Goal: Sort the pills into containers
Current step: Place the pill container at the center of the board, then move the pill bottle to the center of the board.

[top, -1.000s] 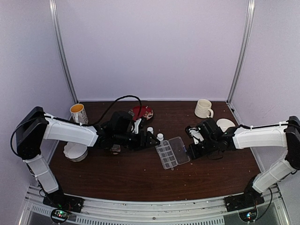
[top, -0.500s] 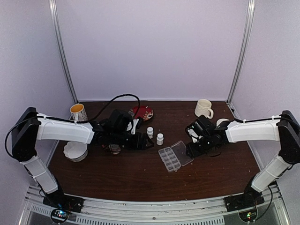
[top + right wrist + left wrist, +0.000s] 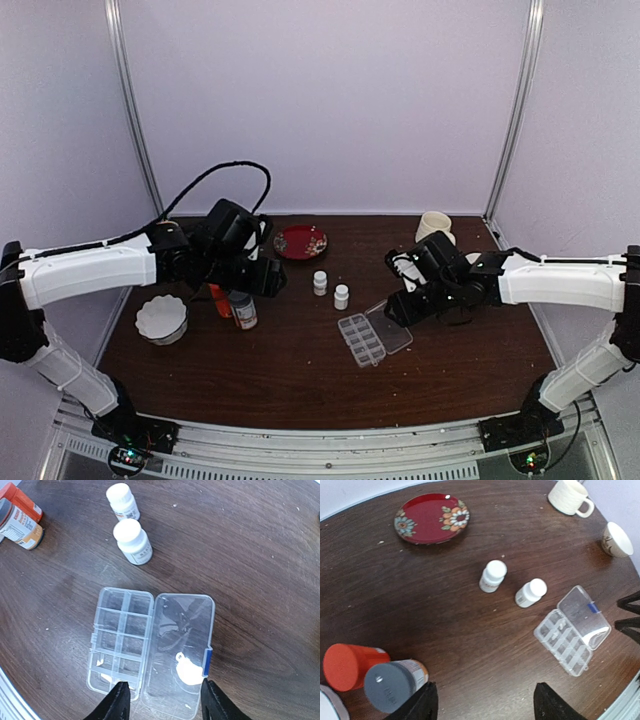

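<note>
No pills on open lid (image 3: 182, 625) of organizer box (image 3: 120, 640); R claw (image 3: 164, 686) half-open, empty, just by box; L claw (image 3: 484, 689) wide, empty, well apart.

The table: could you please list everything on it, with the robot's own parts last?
box: 1, clear, lid open, table centre
white bottles: 2, white, just behind the box
orange bottle: 1, orange, left of centre
grey-capped bottle: 1, grey cap, beside the orange bottle
plate: 1, red with flowers, far centre
mug: 1, cream, far right
bowl: 1, white, left side
small bowl: 1, whitish, right side, near the mug
left fingers: black, open, by the grey-capped bottle
right fingers: black, open, at the box's lid side
</note>
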You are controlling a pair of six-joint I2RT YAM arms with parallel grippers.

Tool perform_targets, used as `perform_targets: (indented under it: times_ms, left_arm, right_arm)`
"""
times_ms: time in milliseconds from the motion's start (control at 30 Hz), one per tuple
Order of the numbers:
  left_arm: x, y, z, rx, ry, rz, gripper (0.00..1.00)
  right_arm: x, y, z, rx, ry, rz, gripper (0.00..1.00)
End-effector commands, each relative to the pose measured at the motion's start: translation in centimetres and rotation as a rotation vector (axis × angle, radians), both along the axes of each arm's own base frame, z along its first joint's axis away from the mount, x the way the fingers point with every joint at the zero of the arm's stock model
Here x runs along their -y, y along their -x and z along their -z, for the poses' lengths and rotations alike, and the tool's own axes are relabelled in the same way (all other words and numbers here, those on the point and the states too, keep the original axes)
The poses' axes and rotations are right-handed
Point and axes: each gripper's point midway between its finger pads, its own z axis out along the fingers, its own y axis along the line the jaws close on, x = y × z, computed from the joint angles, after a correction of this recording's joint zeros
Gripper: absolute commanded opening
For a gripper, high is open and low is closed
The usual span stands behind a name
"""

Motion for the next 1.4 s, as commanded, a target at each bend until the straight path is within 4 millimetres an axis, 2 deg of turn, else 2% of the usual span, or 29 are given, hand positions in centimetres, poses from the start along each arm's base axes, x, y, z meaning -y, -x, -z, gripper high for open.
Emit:
perform_targets:
  times_ms: [0, 133, 233, 333, 500, 733, 867, 1133, 1367]
  left_arm:
    - [-5.2, 0.4, -0.3, 0.007, -0.163, -0.080, 0.64]
    - [-8.2, 0.6, 1.2, -0.053, -0.209, -0.126, 0.61]
    - [-9.1, 0.7, 2.0, -0.089, -0.226, -0.137, 0.65]
    - [-8.8, 0.7, 2.8, -0.118, -0.223, -0.122, 0.68]
    - [-8.4, 0.4, 4.5, -0.172, -0.240, -0.109, 0.68]
    - [-9.1, -0.3, 6.1, -0.211, -0.292, -0.152, 0.69]
    - [-8.9, -0.8, 6.5, -0.214, -0.283, -0.154, 0.73]
    - [-8.6, -2.3, 6.8, -0.216, -0.273, -0.184, 0.74]
    - [-8.3, -3.0, 6.6, -0.203, -0.262, -0.205, 0.68]
  right_arm:
    - [-1.8, -0.4, -1.9, 0.053, -0.049, -0.037, 0.51]
    - [-2.0, -0.3, -2.0, 0.058, -0.065, -0.036, 0.51]
    - [-2.1, -0.1, -2.1, 0.059, -0.071, -0.043, 0.51]
    - [-2.0, 0.0, -2.3, 0.068, -0.070, -0.043, 0.53]
    - [-2.3, 0.0, -2.5, 0.069, -0.089, -0.043, 0.54]
    - [-2.3, 0.2, -2.6, 0.076, -0.089, -0.043, 0.55]
    - [-2.6, 0.2, -2.8, 0.073, -0.098, -0.051, 0.55]
    - [-2.8, 0.2, -3.0, 0.074, -0.084, -0.058, 0.55]
    - [-3.1, 0.2, -3.3, 0.081, -0.074, -0.070, 0.55]
